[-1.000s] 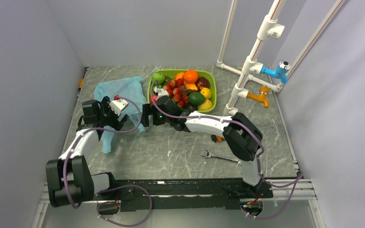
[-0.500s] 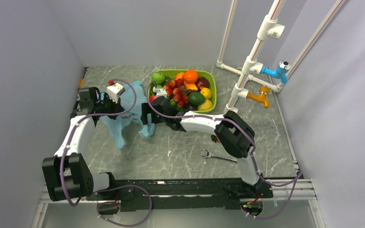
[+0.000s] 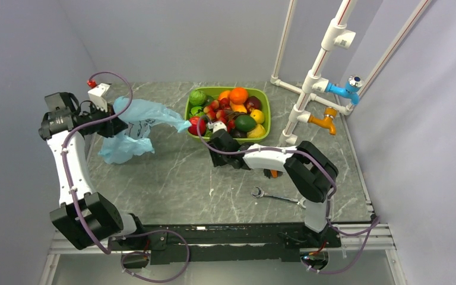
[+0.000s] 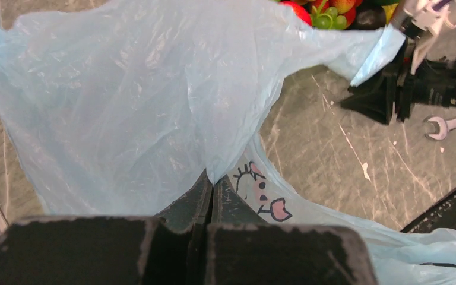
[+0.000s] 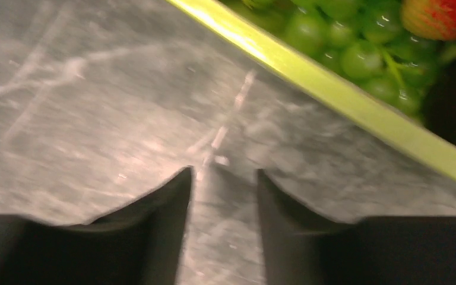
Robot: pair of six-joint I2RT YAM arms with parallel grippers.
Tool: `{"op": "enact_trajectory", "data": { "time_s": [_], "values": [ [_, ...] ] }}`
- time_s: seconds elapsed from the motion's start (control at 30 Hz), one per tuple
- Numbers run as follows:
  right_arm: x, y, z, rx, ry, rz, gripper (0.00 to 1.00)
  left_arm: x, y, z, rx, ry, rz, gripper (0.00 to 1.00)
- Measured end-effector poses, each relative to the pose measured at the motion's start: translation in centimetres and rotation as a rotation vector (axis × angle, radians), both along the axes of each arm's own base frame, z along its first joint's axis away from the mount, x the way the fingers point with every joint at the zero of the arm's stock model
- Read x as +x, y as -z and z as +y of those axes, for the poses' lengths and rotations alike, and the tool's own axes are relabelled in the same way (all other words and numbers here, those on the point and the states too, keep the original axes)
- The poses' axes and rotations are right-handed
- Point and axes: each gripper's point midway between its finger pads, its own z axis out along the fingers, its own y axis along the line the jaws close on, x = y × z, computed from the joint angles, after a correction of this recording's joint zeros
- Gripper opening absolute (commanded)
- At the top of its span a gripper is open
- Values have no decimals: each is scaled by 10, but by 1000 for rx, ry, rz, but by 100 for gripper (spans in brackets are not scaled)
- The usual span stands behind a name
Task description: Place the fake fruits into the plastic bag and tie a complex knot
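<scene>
The light-blue plastic bag hangs off the table at the left, and its printed side faces the left wrist camera. My left gripper is raised and shut on a fold of the bag, which comes out from between the fingertips. One corner of the bag points toward the tray. The fake fruits are piled in the lime-green tray. My right gripper hovers low by the tray's front left corner. Its jaws stand apart with only table between them. Green grapes lie just beyond.
A wrench lies on the table near the right arm's base. A white pipe frame with a blue and an orange tap stands at the back right. Walls close in at the left and at the back.
My left gripper shut on the bag and lifted it up and to the left. My right gripper drew back from the bag toward the tray, and its jaws narrowed.
</scene>
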Motion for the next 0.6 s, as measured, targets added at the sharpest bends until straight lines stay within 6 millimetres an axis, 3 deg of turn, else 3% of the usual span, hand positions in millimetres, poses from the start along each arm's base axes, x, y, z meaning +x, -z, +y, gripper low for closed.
{"op": "enact_trajectory", "data": {
  "time_s": [0.1,0.17,0.23,0.3,0.43,0.6],
  "values": [
    [1,7,-26,-38,2,34,49,-8,-9,3,-20,2,1,0],
    [2,0,-37,-4,-7,68,67,-13,-7,1,-48,-7,26,0],
    [1,-20,-40,79,-38,91,85,-16,-3,-4,-103,-26,53,0],
    [-2,-53,-33,188,-74,87,97,-21,5,-12,-169,-55,78,0],
    [-17,-135,5,441,-181,32,100,-38,19,-29,-320,-152,135,0],
    [-17,-191,38,547,-192,-23,100,-44,19,-41,-469,-256,156,0]
  ]
}}
